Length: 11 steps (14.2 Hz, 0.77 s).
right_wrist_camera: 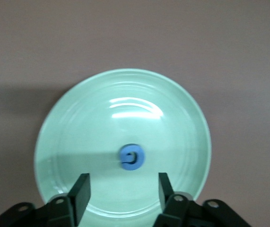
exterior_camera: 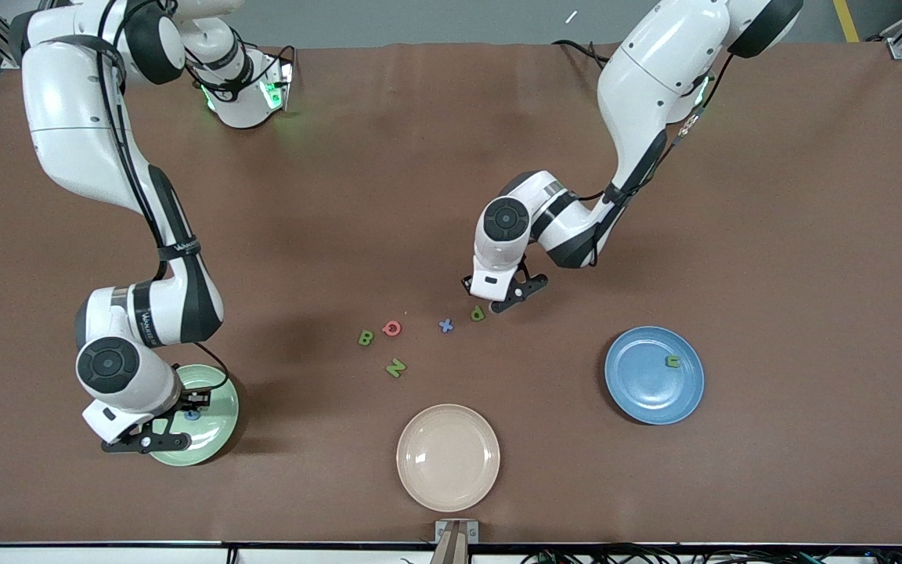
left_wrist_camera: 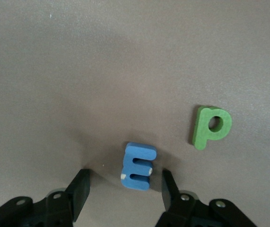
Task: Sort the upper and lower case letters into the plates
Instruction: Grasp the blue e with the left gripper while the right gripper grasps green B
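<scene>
- The blue letter E point(left_wrist_camera: 138, 166) lies flat on the brown table point(exterior_camera: 772, 235), in the open gap between the left gripper point(left_wrist_camera: 125, 191)'s two fingers and a little ahead of their tips; neither finger touches it.
- Its long axis runs roughly along the direction the fingers point, so the narrow width lies across the gap, which I judge suits a squeeze once the hand drops lower.
- The left gripper is plainly the nearer one. Just beside the E lies the green letter P point(left_wrist_camera: 211, 126), outside the fingers' span.
- In the front view the E is hidden under the left wrist; the P point(exterior_camera: 478, 313) shows beside it, then the blue X point(exterior_camera: 445, 325), red Q point(exterior_camera: 392, 328), green B point(exterior_camera: 366, 338) and green N point(exterior_camera: 395, 366) toward the right arm's end.
- The blue plate point(exterior_camera: 639, 392) holds one green letter point(exterior_camera: 672, 361).
- The right gripper point(right_wrist_camera: 123, 194) hangs over the pale green plate point(right_wrist_camera: 78, 118), fingers spread and empty, a blue letter point(right_wrist_camera: 132, 157) lying loose in the plate below.
- The cream plate point(exterior_camera: 448, 456) is bare.
</scene>
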Each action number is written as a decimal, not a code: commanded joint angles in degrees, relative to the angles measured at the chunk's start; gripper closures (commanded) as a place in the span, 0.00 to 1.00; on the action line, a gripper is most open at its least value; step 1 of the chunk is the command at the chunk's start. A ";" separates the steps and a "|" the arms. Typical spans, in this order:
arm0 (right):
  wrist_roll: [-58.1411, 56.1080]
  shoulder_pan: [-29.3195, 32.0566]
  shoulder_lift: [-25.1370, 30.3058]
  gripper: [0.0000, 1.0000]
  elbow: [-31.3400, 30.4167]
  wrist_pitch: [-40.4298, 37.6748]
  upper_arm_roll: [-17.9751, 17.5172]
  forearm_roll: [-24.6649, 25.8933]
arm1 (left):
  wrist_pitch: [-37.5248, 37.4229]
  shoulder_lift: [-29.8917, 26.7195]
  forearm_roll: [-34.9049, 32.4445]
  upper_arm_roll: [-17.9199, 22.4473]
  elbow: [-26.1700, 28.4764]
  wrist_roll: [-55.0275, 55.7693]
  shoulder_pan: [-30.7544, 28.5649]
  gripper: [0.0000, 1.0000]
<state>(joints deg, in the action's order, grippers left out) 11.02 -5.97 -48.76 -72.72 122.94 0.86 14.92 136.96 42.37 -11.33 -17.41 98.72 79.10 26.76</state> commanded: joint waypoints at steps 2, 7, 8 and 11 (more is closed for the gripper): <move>4.60 -4.64 1.30 0.00 -0.76 -3.39 -0.33 -9.61 | 0.67 0.43 -0.27 0.44 0.33 0.18 -0.39 0.78; 25.94 -16.24 1.13 0.00 -2.34 -4.21 -0.33 -13.95 | 0.06 -0.35 -0.18 0.79 -0.63 -0.17 -3.19 1.00; 29.12 -17.92 1.04 0.00 -2.78 -3.94 -0.33 -14.04 | -0.47 -1.84 -0.27 0.79 -0.72 -0.09 -4.68 1.00; 35.99 -21.35 0.95 0.03 -6.46 0.44 -0.33 -14.04 | -3.11 -5.44 -1.58 2.28 -1.16 -0.26 -9.78 1.00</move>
<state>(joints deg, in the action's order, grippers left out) 43.71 -26.49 -48.67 -75.37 120.26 0.02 2.11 136.25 40.66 -11.61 -15.78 97.10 78.96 20.13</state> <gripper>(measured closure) 0.018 0.731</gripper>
